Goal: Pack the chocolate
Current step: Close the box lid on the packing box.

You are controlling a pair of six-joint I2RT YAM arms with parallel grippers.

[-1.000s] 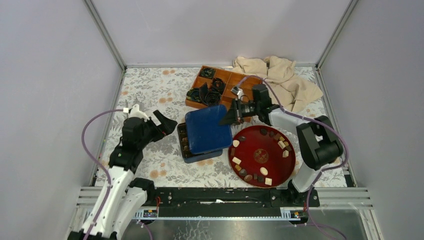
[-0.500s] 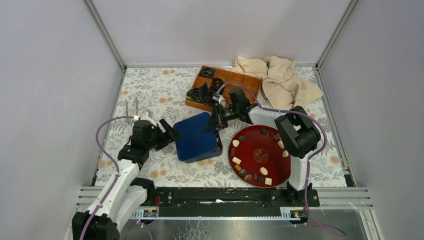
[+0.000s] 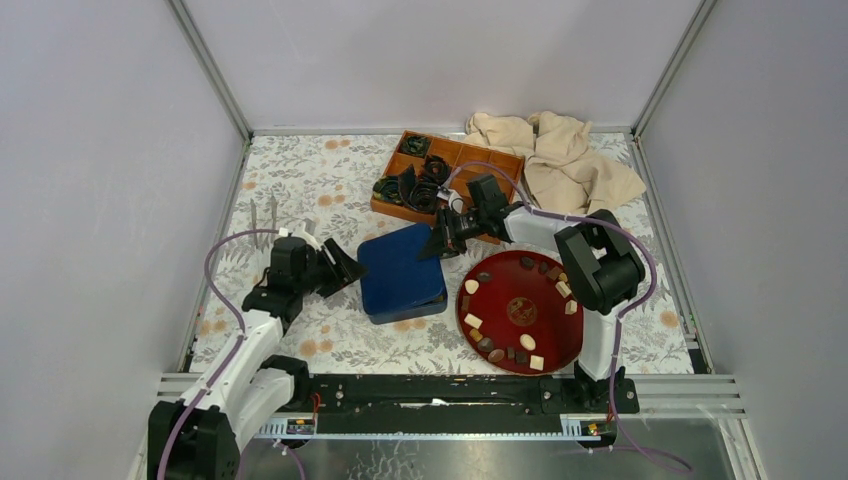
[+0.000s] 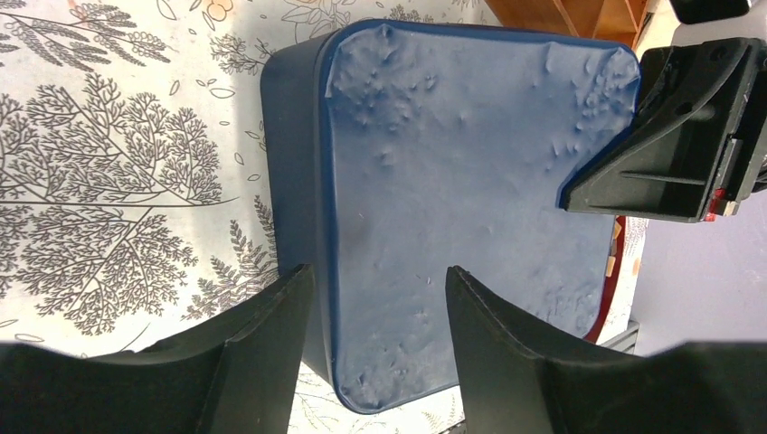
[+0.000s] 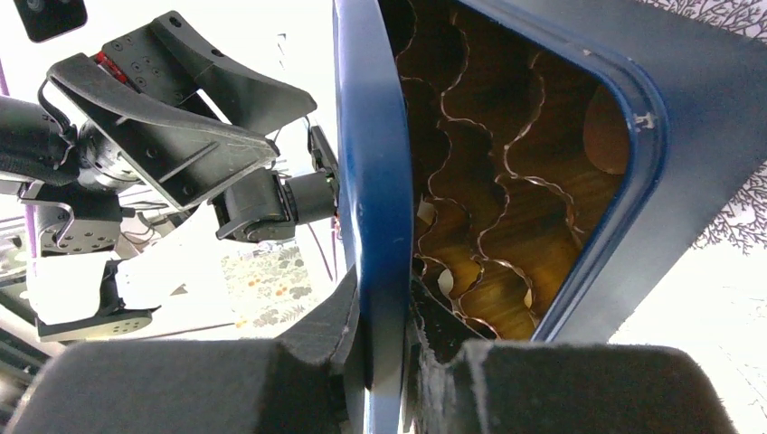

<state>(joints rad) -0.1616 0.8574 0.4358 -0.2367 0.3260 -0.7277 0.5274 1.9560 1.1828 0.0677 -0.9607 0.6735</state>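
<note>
The chocolate [image 3: 527, 342], small brown and cream pieces, lies round the red plate [image 3: 545, 325]. A blue lid [image 3: 405, 275] lies over the blue box, whose gold wavy liner [image 5: 506, 208] shows under the raised edge in the right wrist view. My right gripper [image 3: 440, 240] is shut on the lid's far right rim [image 5: 375, 181]. My left gripper [image 4: 375, 298] stands open at the lid's [image 4: 452, 163] near left edge, one finger [image 4: 271, 353] outside the side wall and the other over the top. Whether chocolate lies inside the box is hidden.
A wooden tray [image 3: 490, 160] holding black crumpled paper cups [image 3: 415, 185] stands behind the box. A beige cloth [image 3: 565, 160] is bunched at the back right. Frame posts and walls close in the flowered table [image 3: 290, 180].
The right gripper has swung the lid left and down over the box, covering the chocolates that showed in it. The left gripper has come in to the lid's edge and its jaws have narrowed.
</note>
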